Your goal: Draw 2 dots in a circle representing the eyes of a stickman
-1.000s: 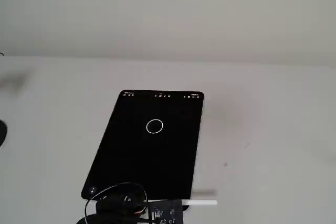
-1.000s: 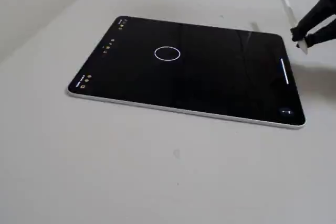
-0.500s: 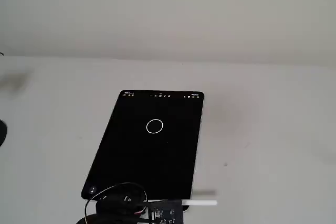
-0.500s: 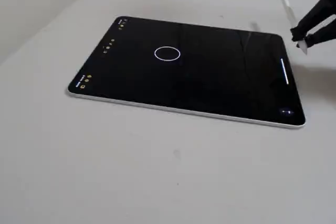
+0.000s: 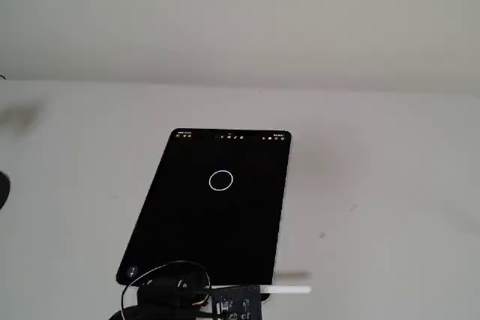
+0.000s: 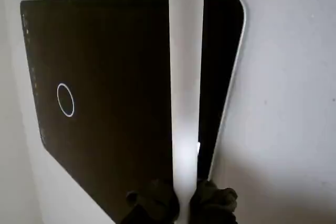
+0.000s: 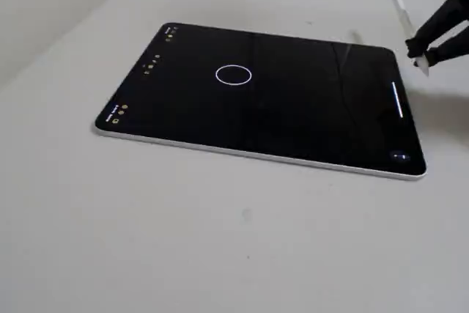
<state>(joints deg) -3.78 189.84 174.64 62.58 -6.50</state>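
A black tablet lies flat on the white table, its screen lit. Near the top of the screen is the circle, a thin white ring, also seen in the other fixed view as the circle and in the wrist view as the circle. No dots are in view inside it. My gripper is shut on a white stylus. It hangs just off the tablet's bottom edge, away from the ring. The gripper sits at the right edge of a fixed view, the stylus tilted.
Small white icons line the screen's top edge. A black cable loops over the tablet's near corner beside the arm. A white wall rises behind the table.
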